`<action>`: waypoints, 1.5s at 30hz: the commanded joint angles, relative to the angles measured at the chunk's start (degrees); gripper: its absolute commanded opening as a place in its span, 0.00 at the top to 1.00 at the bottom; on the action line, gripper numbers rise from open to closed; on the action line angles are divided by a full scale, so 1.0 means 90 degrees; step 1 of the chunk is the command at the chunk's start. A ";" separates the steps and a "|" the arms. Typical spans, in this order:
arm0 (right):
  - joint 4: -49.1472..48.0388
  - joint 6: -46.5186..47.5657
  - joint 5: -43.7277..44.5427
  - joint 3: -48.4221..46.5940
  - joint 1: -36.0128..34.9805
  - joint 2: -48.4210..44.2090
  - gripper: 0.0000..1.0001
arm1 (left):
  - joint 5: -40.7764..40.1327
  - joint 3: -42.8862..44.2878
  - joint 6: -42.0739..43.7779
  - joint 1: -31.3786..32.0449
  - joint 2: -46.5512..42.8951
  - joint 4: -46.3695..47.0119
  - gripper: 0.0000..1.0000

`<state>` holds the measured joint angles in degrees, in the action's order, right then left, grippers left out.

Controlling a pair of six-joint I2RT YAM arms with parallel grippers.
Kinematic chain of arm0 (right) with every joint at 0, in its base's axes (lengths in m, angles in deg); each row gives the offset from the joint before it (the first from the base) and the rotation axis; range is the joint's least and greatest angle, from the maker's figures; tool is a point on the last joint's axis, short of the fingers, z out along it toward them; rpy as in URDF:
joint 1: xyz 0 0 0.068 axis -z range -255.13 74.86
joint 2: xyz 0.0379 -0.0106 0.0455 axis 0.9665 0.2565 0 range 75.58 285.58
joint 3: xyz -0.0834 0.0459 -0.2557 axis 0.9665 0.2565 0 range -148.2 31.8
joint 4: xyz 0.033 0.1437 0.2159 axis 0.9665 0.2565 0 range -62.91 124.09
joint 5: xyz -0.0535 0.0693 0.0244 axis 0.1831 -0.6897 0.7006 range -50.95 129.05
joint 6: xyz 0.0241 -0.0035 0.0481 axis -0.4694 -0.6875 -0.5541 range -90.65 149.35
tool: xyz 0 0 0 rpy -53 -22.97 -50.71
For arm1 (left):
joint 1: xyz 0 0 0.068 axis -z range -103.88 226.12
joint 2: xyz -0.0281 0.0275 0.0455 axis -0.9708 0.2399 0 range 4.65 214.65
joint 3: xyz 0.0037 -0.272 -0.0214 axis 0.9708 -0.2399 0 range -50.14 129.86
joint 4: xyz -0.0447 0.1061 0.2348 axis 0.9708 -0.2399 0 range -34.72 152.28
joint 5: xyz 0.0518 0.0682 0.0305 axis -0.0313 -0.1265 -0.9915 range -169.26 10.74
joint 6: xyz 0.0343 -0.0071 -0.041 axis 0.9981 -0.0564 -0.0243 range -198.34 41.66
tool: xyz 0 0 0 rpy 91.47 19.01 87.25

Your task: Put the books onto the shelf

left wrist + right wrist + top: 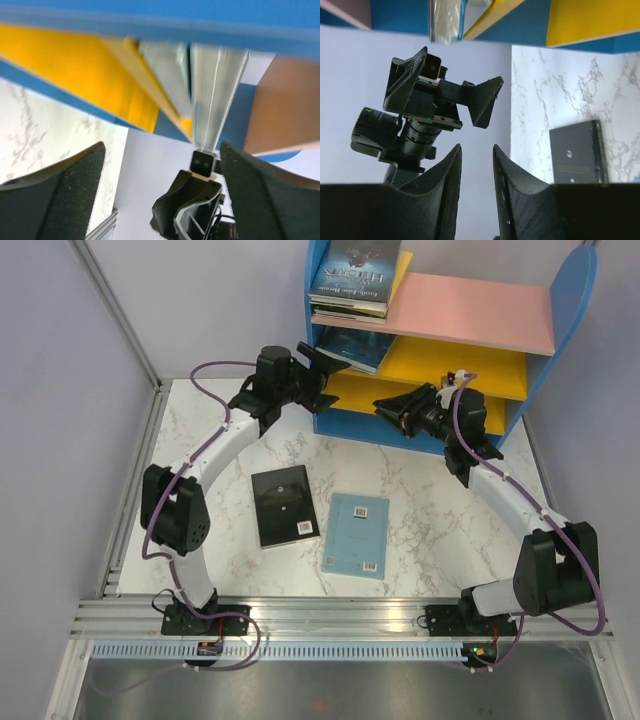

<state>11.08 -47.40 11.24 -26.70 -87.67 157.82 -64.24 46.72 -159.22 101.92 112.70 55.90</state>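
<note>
The shelf [480, 310] stands at the back right, with a pink top board and yellow lower boards. A stack of books [352, 282], a dark purple-blue cover uppermost, lies on the pink board's left end. A teal-blue book [352, 345] rests on the upper yellow board, and its page edge [215, 95] shows in the left wrist view. My left gripper [328, 378] [162, 147] stands open just in front of it, holding nothing. My right gripper [388, 406] [476, 148] hovers by the lower yellow board with a narrow gap and nothing between its fingers. A black book [284, 505] [576, 156] and a pale blue book [356, 534] lie flat on the table.
The marble table [430, 490] is bounded by a metal rail [130, 500] on the left and grey walls behind. The two grippers face each other closely in front of the shelf's left half; the left gripper [465, 95] shows in the right wrist view.
</note>
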 commanded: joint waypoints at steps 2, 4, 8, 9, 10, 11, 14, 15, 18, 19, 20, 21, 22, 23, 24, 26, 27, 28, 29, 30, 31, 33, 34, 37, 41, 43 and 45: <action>0.0928 0.1310 -0.0318 0.0278 0.0026 -0.0758 0.63 | 0.0000 -0.0614 0.0831 -0.0054 -0.1242 -0.0483 0.00; 0.1182 0.1534 -0.0357 0.0630 0.0016 -0.1040 0.62 | -0.0058 -0.1015 0.1133 -0.0103 -0.1719 -0.0678 0.00; 0.1679 0.2286 -0.0347 0.0972 -0.0208 -0.1276 0.51 | -0.0321 -0.1727 0.1652 -0.0220 -0.2590 -0.1420 0.00; 0.1768 0.2423 -0.0386 0.0886 -0.0315 -0.1189 0.46 | -0.0361 -0.2145 0.1750 -0.0269 -0.2794 -0.1576 0.00; 0.2030 0.2579 -0.0628 0.0807 -0.0558 -0.0830 0.45 | -0.0332 -0.2419 0.1915 -0.0414 -0.2961 -0.1664 0.00; 0.2303 0.2706 -0.0737 0.0710 -0.0705 -0.0605 0.44 | -0.0264 -0.2741 0.1965 -0.0522 -0.3291 -0.1781 0.00; 0.2483 0.3069 -0.0699 0.0436 -0.1360 0.0041 0.39 | 0.0146 -0.4245 0.2024 -0.1001 -0.3771 -0.1792 0.00; 0.2424 0.3050 -0.0660 0.0445 -0.1622 0.0149 0.31 | 0.0166 -0.4838 0.2179 -0.1089 -0.3860 -0.1850 0.00; 0.2209 0.3088 -0.0767 0.0310 -0.1936 0.0734 0.05 | 0.0059 -0.5651 0.2346 -0.1343 -0.4153 -0.2007 0.00; 0.2209 0.3156 -0.0796 0.0241 -0.2111 0.1103 0.02 | -0.0009 -0.5790 0.2414 -0.1430 -0.4193 -0.2007 0.00; 0.2189 0.3195 -0.0825 0.0182 -0.2200 0.1281 0.02 | -0.0019 -0.5898 0.2463 -0.1460 -0.4193 -0.2007 0.00; 0.2150 0.3234 -0.0797 0.0075 -0.2259 0.1457 0.02 | 0.0000 -0.6034 0.2531 -0.1509 -0.4106 -0.2007 0.00; 0.2102 0.3254 -0.0806 0.0026 -0.2366 0.1787 0.02 | -0.0009 -0.6074 0.2696 -0.1587 -0.4037 -0.2007 0.00; 0.1966 0.3245 -0.0816 -0.0033 -0.2415 0.1964 0.02 | 0.0010 -0.6113 0.2756 -0.1636 -0.3959 -0.2007 0.00; 0.1887 0.3225 -0.0826 -0.0111 -0.2454 0.2121 0.02 | 0.0049 -0.6191 0.2863 -0.1685 -0.3872 -0.2007 0.00; 0.1547 0.3099 -0.0874 -0.0179 -0.2445 0.2551 0.02 | 0.0040 -0.6231 0.2980 -0.1812 -0.3637 -0.1987 0.00; 0.1506 0.3088 -0.0875 -0.0296 -0.2455 0.2687 0.02 | 0.0001 -0.6260 0.3107 -0.1851 -0.3578 -0.1987 0.00; 0.1496 0.3108 -0.0875 -0.0374 -0.2455 0.2950 0.02 | -0.0058 -0.6270 0.3176 -0.1890 -0.3491 -0.1968 0.00; 0.1505 0.3137 -0.0865 -0.0462 -0.2455 0.3078 0.02 | -0.0116 -0.6270 0.3244 -0.1919 -0.3451 -0.1968 0.00; 0.1505 0.3137 -0.0855 -0.0598 -0.2455 0.3186 0.02 | -0.0165 -0.6280 0.3380 -0.1949 -0.3383 -0.1958 0.00; 0.1515 0.3128 -0.0758 -0.0658 -0.2455 0.3361 0.02 | -0.0185 -0.6289 0.3430 -0.1988 -0.3334 -0.1929 0.00; 0.1564 0.3108 -0.0689 -0.0852 -0.2465 0.3508 0.02 | -0.0185 -0.6309 0.3595 -0.2017 -0.3042 -0.1832 0.00; 0.1574 0.3098 -0.0631 -0.0921 -0.2484 0.3635 0.02 | -0.0176 -0.6319 0.3645 -0.2017 -0.2925 -0.1783 0.00; 0.1768 0.3263 -0.0504 -0.1292 -0.2591 0.3937 0.02 | -0.0039 -0.6289 0.3821 -0.2027 -0.2368 -0.1597 0.00; 0.2687 0.3752 0.0101 -0.1635 -0.2738 0.4251 0.02 | 0.0108 -0.6222 0.3967 -0.2008 -0.1850 -0.1392 0.00; 0.2639 0.3694 0.0112 -0.1479 -0.2845 0.4456 0.02 | 0.0458 -0.6299 0.3987 -0.2027 -0.1811 -0.0983 0.00; 0.2337 0.3626 -0.0101 -0.1255 -0.3039 0.4631 0.04 | 0.0925 -0.6367 0.3938 -0.2017 -0.1558 -0.0651 0.00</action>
<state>29.53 -17.67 6.56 -41.08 -112.39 193.84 -57.64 -7.31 -128.10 83.41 92.57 41.87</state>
